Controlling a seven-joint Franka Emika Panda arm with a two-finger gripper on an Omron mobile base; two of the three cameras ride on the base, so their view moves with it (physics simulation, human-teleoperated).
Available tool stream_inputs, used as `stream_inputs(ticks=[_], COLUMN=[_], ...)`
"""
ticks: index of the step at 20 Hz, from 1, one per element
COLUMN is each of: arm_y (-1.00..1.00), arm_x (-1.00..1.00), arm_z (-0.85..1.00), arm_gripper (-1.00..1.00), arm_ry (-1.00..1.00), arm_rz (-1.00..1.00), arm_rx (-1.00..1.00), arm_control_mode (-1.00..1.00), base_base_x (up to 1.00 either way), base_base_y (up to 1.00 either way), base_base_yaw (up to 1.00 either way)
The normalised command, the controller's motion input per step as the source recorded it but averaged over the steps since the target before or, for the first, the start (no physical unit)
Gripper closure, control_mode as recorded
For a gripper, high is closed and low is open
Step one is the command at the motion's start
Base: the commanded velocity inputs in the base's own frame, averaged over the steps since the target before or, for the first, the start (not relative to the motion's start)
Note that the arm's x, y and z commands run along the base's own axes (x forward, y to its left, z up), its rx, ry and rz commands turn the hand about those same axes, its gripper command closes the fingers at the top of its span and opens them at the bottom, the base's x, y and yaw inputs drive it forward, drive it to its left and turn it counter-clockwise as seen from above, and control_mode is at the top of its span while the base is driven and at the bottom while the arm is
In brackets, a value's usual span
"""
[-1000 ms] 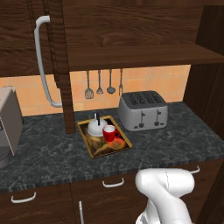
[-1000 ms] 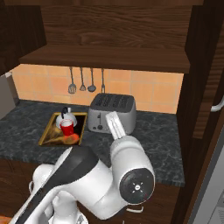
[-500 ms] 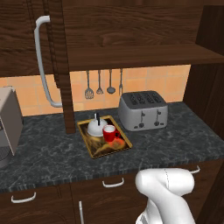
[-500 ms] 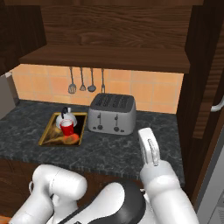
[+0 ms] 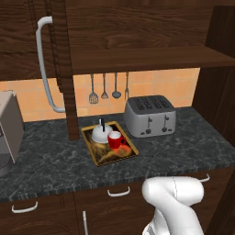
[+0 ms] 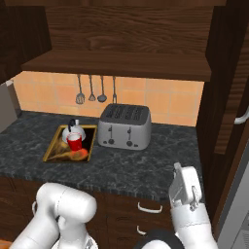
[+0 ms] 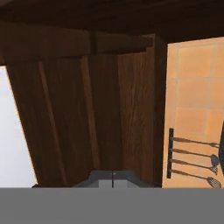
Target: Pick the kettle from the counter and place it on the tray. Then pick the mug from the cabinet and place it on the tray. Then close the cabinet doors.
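open dark brown wood-grain cabinet door with silver bar handle left | yellow-rimmed tray on dark marbled counter: silver dome kettle, red mug touching | boxy silver toaster right | gripper fully closed, holding nothing

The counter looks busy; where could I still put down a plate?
The counter is bare between the tray and the grey appliance at its left end, and along its front edge. Another free patch lies right of the toaster, toward the dark side panel. The middle is crowded: kettle and mug share the tray beside the toaster.
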Motion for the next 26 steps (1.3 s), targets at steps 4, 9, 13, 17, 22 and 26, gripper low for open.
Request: stream_inputs(ticks=[4, 9, 13, 17, 22, 26], arm_y=[-0.54, -0.88, -0.8, -0.75, -0.24, 0.0], arm_x=[0.0, 0.0, -0.03, 0.0, 0.0, 0.2], arm_z=[-0.01, 0.0, 0.14, 0.02, 0.73, 0.79], arm_gripper=[1.0, 1.0, 1.0, 1.0, 1.0, 1.0], arm_ry=[-0.36, -0.13, -0.03, 0.01, 0.08, 0.13], arm_rz=[0.0, 0.06, 0.01, 0.0, 0.0, 0.0], arm_rx=[0.2, 0.18, 0.12, 0.05, 0.02, 0.0], arm_control_mode=[-1.0, -1.0, -1.0, -1.0, -1.0, -1.0], base_base_x=[0.0, 0.0, 0.0, 0.0, 0.0, 0.0], base_base_y=[0.0, 0.0, 0.0, 0.0, 0.0, 0.0], base_base_yaw=[0.0, 0.0, 0.0, 0.0, 0.0, 0.0])
